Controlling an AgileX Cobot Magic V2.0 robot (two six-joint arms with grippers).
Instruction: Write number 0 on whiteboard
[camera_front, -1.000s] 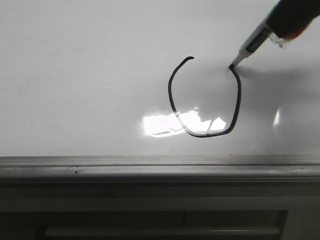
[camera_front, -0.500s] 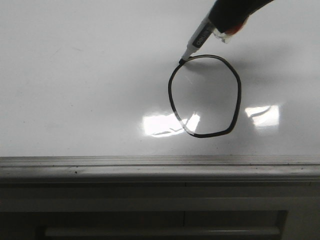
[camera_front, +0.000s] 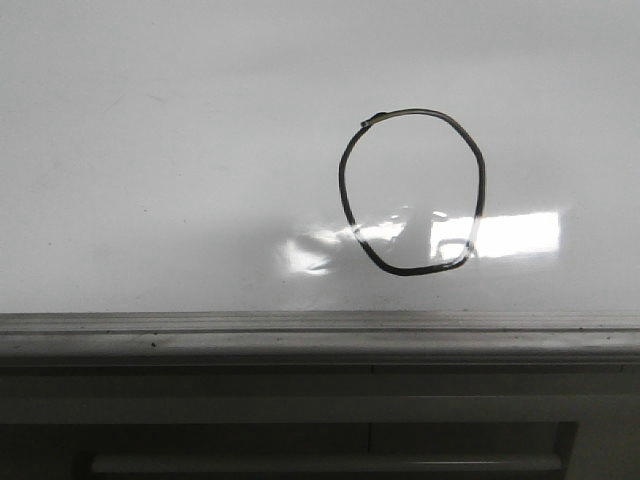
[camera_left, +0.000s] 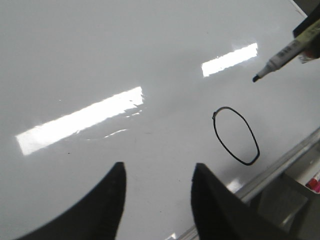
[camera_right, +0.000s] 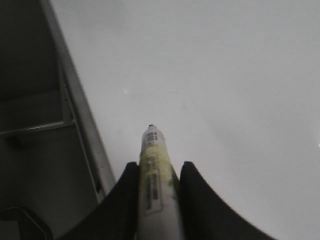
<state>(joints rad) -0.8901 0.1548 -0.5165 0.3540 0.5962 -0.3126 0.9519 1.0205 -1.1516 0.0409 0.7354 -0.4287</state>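
Observation:
The number 0 (camera_front: 412, 192) is a closed thin black oval on the whiteboard (camera_front: 150, 150), with a small nub at its upper left join. It also shows in the left wrist view (camera_left: 236, 135) on the board (camera_left: 100, 60). My right gripper (camera_right: 159, 167) is shut on a white marker (camera_right: 155, 180) with a black tip, held above the board (camera_right: 225, 75). The marker (camera_left: 280, 56) shows in the left wrist view, lifted off beyond the 0. My left gripper (camera_left: 157, 167) is open and empty over the board. Neither gripper shows in the front view.
A grey metal edge rail (camera_front: 320, 335) runs along the board's near side, with a tray ledge (camera_front: 320, 405) below it. Bright glare patches (camera_front: 500, 235) lie on the board near the 0. The rail also shows in the right wrist view (camera_right: 80, 110).
The marker closed the top of the oval, moving leftward, then lifted away. The right gripper and marker have left the front view.

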